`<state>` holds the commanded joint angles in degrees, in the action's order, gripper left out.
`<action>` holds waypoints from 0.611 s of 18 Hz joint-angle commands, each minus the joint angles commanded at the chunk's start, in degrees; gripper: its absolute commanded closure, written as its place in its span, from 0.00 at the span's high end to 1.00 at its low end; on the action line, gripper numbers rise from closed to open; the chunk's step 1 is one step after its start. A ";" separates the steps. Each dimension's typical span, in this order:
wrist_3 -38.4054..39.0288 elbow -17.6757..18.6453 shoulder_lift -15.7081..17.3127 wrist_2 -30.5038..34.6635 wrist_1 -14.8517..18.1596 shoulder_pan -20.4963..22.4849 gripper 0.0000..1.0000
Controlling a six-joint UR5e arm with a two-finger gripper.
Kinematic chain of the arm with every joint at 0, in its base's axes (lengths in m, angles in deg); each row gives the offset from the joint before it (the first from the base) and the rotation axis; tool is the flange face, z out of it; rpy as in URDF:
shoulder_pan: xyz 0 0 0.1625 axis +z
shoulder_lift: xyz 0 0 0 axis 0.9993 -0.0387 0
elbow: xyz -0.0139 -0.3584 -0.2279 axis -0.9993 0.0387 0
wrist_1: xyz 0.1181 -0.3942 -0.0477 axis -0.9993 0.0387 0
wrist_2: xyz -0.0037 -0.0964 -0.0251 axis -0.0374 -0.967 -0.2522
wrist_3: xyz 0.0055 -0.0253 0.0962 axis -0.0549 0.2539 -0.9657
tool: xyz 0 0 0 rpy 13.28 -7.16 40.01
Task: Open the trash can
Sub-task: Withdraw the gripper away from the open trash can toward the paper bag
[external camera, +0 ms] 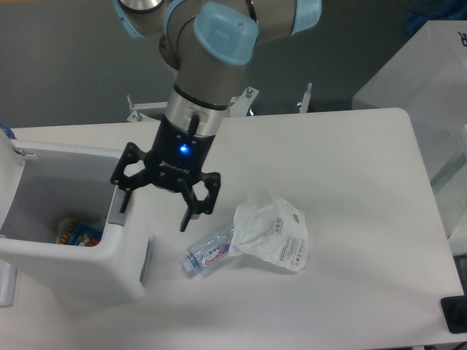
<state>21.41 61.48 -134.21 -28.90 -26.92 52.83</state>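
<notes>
The trash can (pixel 73 273) is a large white boxy bin at the left of the table. Its top stands open and I see inside it, where a colourful packet (pixel 76 233) lies on the bottom. A white part at the far left edge (pixel 13 149) looks like the raised lid, cut off by the frame. A grey button (pixel 144 261) shows on the can's right side. My gripper (pixel 153 216) is open and empty, pointing down just right of the can's right rim, with its left finger (pixel 124 198) close to that rim.
A white wrinkly plastic bag (pixel 273 233) lies on the table right of the gripper, with a small clear plastic bottle (pixel 208 251) partly under its left edge. A white box (pixel 430 80) stands beyond the table's right edge.
</notes>
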 joint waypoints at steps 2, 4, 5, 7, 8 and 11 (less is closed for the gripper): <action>-4.64 -0.88 -2.98 0.44 0.00 3.07 1.00; -9.57 -2.37 -5.44 1.23 0.00 7.03 1.00; -11.50 -3.86 -7.63 1.58 -0.09 8.26 1.00; -14.24 -6.84 -11.06 3.16 -0.09 10.63 1.00; -15.73 -8.08 -12.56 4.91 -0.09 11.43 1.00; -21.35 -10.63 -15.64 11.14 -0.09 13.19 1.00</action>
<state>0.07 50.84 -149.85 -17.76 -27.01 66.02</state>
